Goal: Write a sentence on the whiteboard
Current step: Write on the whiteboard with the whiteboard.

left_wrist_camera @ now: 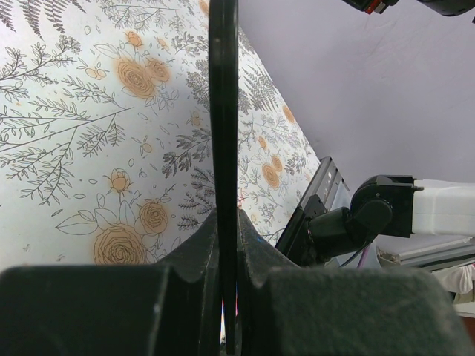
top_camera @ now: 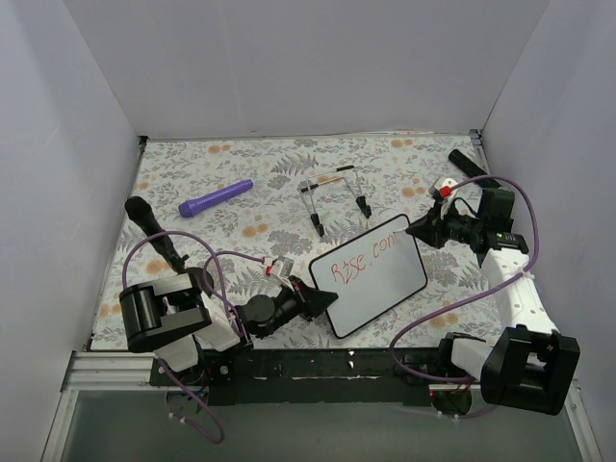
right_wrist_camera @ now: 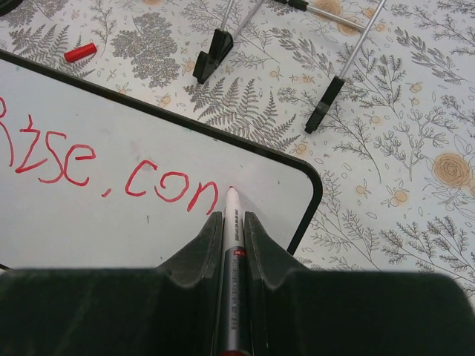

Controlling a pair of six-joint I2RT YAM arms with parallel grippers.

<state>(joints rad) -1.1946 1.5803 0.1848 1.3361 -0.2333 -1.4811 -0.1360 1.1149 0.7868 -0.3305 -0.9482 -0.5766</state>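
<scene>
Over the whiteboard [top_camera: 385, 284], right tool [top_camera: 416, 229] angles down pinching marker [right_wrist_camera: 232, 222]; left tool [top_camera: 322, 298] clamps it.

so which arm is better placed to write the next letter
Right. The right end effector grips the marker, tip at the end of the sentence on the whiteboard; the left end effector is clamped on the whiteboard's edge.

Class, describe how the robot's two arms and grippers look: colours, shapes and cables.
The left arm and right arm both mix chunky black joint housings with white links, and a purple cable loops along each. The left gripper and right gripper are black, with matte wedge-shaped fingers tapering to a point.
</scene>
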